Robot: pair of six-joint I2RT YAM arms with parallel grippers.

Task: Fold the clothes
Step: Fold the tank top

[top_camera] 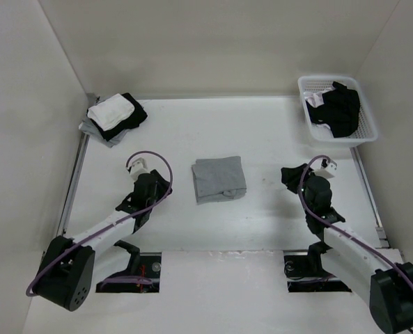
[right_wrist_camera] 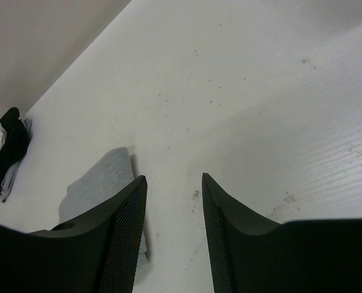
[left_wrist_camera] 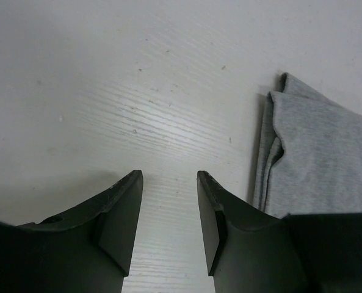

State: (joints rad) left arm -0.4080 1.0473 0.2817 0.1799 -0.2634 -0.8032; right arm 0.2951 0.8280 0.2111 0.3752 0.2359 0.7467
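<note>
Folded grey tank top [top_camera: 219, 179] flat on the speckled white counter [top_camera: 269, 136], left claw [left_wrist_camera: 168, 178] spread empty just left of it, right claw [right_wrist_camera: 173, 180] spread empty further right, plain white walls [top_camera: 213, 42], basket [top_camera: 324, 78] behind-right, contents jumbled

**Folded tank top [top_camera: 219, 179] on the desk [top_camera: 269, 132]**

It lies flat in the middle. The left tool [top_camera: 163, 186] and right tool [top_camera: 288, 175] flank it, both apart from it. A clothes pile [top_camera: 115, 115] sits far left, and a basket [top_camera: 370, 126] far right.
</note>
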